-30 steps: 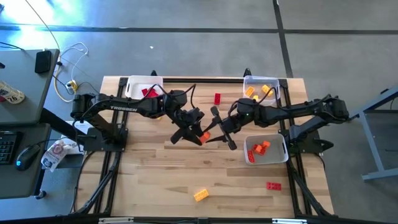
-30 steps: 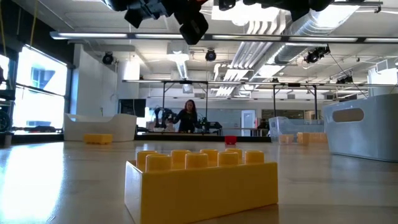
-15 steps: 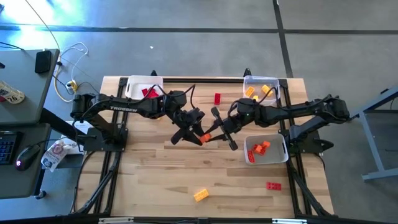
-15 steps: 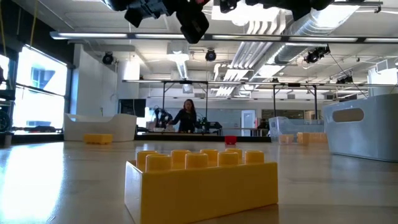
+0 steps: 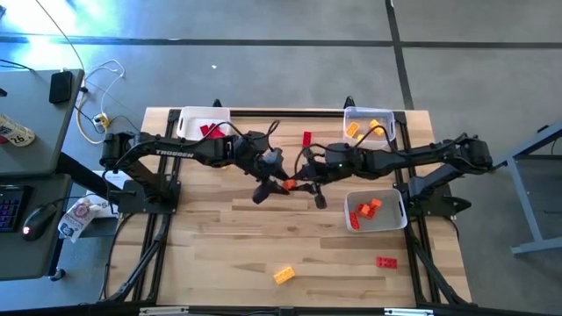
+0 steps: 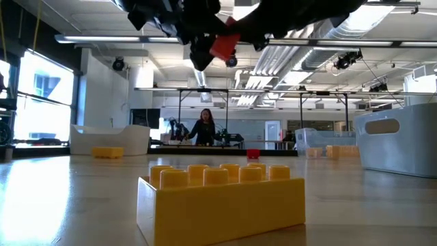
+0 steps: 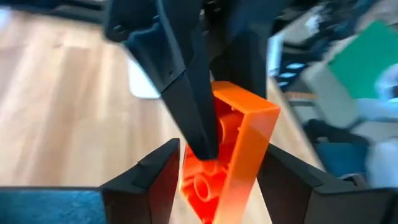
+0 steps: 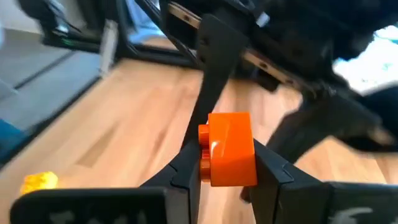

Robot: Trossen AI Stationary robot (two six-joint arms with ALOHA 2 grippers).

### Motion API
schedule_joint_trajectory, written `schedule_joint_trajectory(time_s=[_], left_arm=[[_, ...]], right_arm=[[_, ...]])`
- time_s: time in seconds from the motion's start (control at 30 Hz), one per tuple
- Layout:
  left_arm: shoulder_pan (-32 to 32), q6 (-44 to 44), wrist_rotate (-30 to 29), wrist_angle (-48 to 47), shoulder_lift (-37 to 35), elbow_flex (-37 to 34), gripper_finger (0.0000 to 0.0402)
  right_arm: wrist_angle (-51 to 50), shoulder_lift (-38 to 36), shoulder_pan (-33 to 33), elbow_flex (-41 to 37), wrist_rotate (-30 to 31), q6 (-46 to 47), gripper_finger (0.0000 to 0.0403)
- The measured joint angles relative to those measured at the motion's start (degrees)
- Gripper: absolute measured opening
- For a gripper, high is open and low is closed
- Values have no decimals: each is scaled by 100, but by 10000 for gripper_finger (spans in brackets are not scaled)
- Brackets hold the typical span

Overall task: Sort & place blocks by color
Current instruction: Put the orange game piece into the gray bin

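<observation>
An orange block (image 5: 286,184) hangs over the table's middle between both grippers. My right gripper (image 8: 227,169) is shut on it, reaching in from the table's right. My left gripper (image 7: 221,183) is open, coming from the left, with one finger on either side of the same block (image 7: 233,143). In the low view the block (image 6: 223,46) shows high above the table under the dark fingers. A yellow block (image 5: 283,275) lies flat near the front edge. Red blocks lie at the near right (image 5: 385,262) and the far middle (image 5: 306,139). My right gripper pinches the orange block between its two fingers, one on the studded face (image 8: 204,149) and one on the opposite face (image 8: 252,163). The fingers come from the table's right, slanting a little downward. The block is lifted clear of the table. My left gripper's fingers (image 7: 163,171) flank the block; whether they touch it I cannot tell.
A white tray (image 5: 186,118) with red blocks stands at the far left. A clear tray (image 5: 391,118) with yellow blocks is at the far right. A white tray (image 5: 386,224) with orange blocks sits to the right of the grippers. Bare wood lies in front.
Both grippers have sunk a little and tipped downward, and their wrists have turned. The right gripper has drawn closer to the left one. The orange block has come down with them and now shows in the low view, where only dark fingers showed before.
</observation>
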Motion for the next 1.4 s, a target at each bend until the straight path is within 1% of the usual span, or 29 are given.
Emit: schedule_joint_trajectory(time_s=[0.1, 0.17, 0.23, 0.33, 0.53, 0.63, 0.93, 1.03, 1.13, 1.2, 1.33, 1.4], left_arm=[[3, 127, -472, -199, 0, 2, 194], [16, 126, -649, -339, 0, 2, 197], [49, 131, -702, -502, -2, 4, 199], [114, 136, -724, -837, -2, 7, 199], [302, 138, -1066, -1522, -4, 7, 200], [415, 137, -1202, -1868, -3, 7, 200], [737, 138, -1205, -2864, -4, 7, 200], [828, 229, -1209, -3182, -4, 7, 200], [897, 399, -1265, -3524, -4, 7, 200], [914, 496, -1461, -3793, -4, 7, 200], [916, 657, -2117, -4290, -4, 7, 200], [916, 696, -2346, -4461, -4, 7, 200]], right_arm=[[-310, 0, 0, 0, 373, 164, 76], [-602, 0, 4, 0, 536, 348, 76], [-873, 0, 15, 0, 652, 533, 76], [-1281, -10, 71, 0, 984, 825, 76], [-2006, -186, 320, -1, 1727, 1220, 76], [-2392, -345, 443, -2, 2097, 1419, 77], [-3648, -1060, 772, 0, 3150, 2138, 77], [-4160, -1367, 876, 0, 3487, 2586, 77], [-4728, -1624, 997, -1, 3666, 3197, 77], [-5150, -1731, 1096, 0, 3737, 3681, 77], [-6000, -1788, 1300, -2, 3776, 4632, 77], [-6353, -1788, 1423, -1, 3776, 5043, 77]])
